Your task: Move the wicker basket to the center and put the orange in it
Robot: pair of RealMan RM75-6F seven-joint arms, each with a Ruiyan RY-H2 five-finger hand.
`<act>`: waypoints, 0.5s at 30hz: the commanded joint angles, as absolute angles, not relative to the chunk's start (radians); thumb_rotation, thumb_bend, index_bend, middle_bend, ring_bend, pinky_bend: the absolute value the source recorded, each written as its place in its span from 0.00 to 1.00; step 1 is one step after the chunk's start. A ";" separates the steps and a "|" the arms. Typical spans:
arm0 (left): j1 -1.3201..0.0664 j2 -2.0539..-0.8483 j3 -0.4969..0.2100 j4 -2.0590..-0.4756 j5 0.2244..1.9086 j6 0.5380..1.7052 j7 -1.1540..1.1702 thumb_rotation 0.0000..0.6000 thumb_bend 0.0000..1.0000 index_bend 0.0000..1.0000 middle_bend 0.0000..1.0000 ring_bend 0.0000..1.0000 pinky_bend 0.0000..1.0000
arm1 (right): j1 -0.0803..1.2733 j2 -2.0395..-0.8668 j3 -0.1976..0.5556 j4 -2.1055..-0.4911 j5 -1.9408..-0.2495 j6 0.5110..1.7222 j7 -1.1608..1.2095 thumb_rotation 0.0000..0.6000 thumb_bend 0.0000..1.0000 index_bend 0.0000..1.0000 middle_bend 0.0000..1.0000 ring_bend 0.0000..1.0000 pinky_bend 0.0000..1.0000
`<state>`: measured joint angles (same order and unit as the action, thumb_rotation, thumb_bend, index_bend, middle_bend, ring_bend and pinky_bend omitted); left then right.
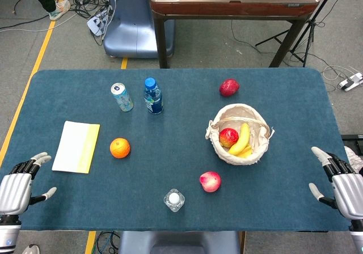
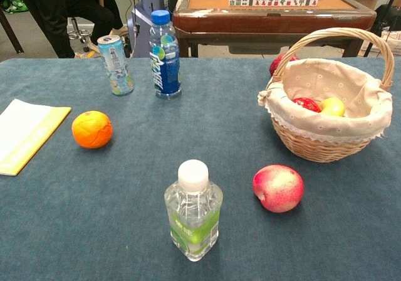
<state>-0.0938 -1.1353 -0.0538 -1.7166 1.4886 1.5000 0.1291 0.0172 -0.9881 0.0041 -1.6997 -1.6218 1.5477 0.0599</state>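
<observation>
The wicker basket (image 1: 258, 151) (image 2: 313, 146), lined with white cloth, stands right of the table's middle and holds a red apple and a banana. The orange (image 1: 119, 148) (image 2: 92, 129) lies on the blue cloth at the left, beside a yellow-and-white booklet. My left hand (image 1: 16, 189) hovers open at the near left corner, well short of the orange. My right hand (image 1: 340, 180) is open at the near right edge, apart from the basket. Neither hand shows in the chest view.
A drink can (image 1: 121, 97) (image 2: 116, 64) and a blue bottle (image 1: 153, 95) (image 2: 165, 55) stand at the back. A small clear bottle (image 1: 174, 199) (image 2: 193, 212) and a pink apple (image 1: 210, 181) (image 2: 277, 187) sit near the front. A red apple (image 1: 229, 87) lies behind the basket. The booklet (image 1: 76, 146) is at the left.
</observation>
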 commanded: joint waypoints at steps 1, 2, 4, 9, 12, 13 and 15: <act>-0.093 -1.134 -0.053 -1.718 1.489 1.501 0.127 1.00 0.08 0.27 0.21 0.27 0.24 | 0.016 -0.990 0.007 -1.696 -1.619 1.551 0.063 1.00 0.31 0.10 0.17 0.14 0.27; -0.092 -1.134 -0.052 -1.718 1.488 1.500 0.127 1.00 0.08 0.27 0.21 0.27 0.24 | 0.016 -0.991 0.008 -1.694 -1.619 1.553 0.064 1.00 0.31 0.10 0.17 0.15 0.27; -0.092 -1.132 -0.051 -1.721 1.487 1.497 0.125 1.00 0.08 0.28 0.21 0.27 0.24 | 0.016 -0.992 0.009 -1.693 -1.621 1.556 0.065 1.00 0.31 0.10 0.17 0.15 0.27; -0.091 -1.124 -0.049 -1.729 1.489 1.497 0.118 1.00 0.08 0.27 0.21 0.27 0.24 | 0.022 -0.989 0.018 -1.699 -1.631 1.564 0.052 1.00 0.31 0.10 0.17 0.14 0.27; -0.090 -1.120 -0.049 -1.735 1.485 1.496 0.111 1.00 0.08 0.27 0.21 0.27 0.24 | 0.033 -0.983 0.035 -1.711 -1.630 1.569 0.030 1.00 0.31 0.10 0.17 0.15 0.27; -0.090 -1.118 -0.049 -1.737 1.484 1.494 0.109 1.00 0.08 0.27 0.21 0.27 0.24 | 0.038 -0.980 0.040 -1.716 -1.629 1.566 0.022 1.00 0.31 0.10 0.17 0.15 0.27; -0.088 -1.114 -0.048 -1.739 1.482 1.496 0.107 1.00 0.08 0.28 0.21 0.27 0.24 | 0.054 -0.967 0.051 -1.735 -1.621 1.547 0.005 1.00 0.31 0.10 0.17 0.15 0.27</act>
